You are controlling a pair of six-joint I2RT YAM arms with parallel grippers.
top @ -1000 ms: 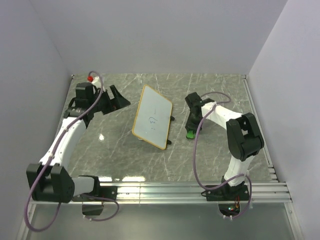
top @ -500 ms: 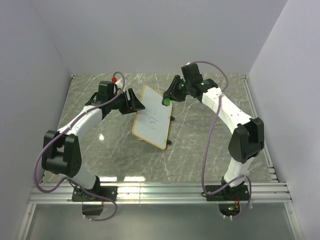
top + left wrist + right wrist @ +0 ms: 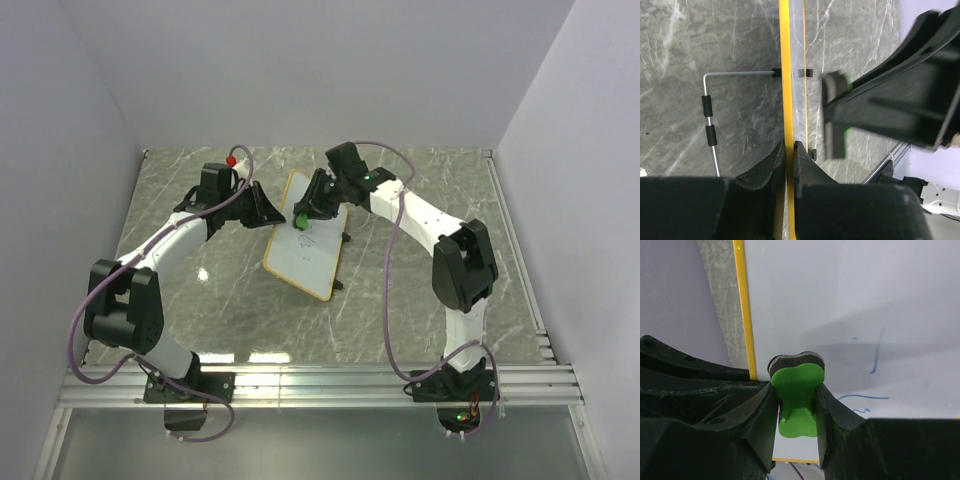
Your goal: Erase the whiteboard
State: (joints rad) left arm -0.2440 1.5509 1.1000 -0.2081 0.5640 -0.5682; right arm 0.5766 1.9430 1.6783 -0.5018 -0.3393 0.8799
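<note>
The whiteboard point(image 3: 312, 248) stands tilted on the marble table, with a yellow-tan frame and faint blue scribbles point(image 3: 875, 357) on its face. My left gripper point(image 3: 270, 214) is shut on the board's left frame edge point(image 3: 785, 75), a jaw on each side of it. My right gripper point(image 3: 304, 214) is shut on the green eraser point(image 3: 796, 390). The eraser's dark felt face sits at the board's upper left area, near the frame; the eraser point(image 3: 300, 218) shows as a green spot from above. Actual contact with the board is hard to judge.
A bent wire stand point(image 3: 710, 100) with black sleeves props the board from behind. Grey walls close in the marble table point(image 3: 430, 190) on three sides. An aluminium rail point(image 3: 330, 385) runs along the near edge by the arm bases.
My left gripper has shut on the board's left edge. My right arm has carried the eraser left and down from the board's top right corner to its upper left area.
</note>
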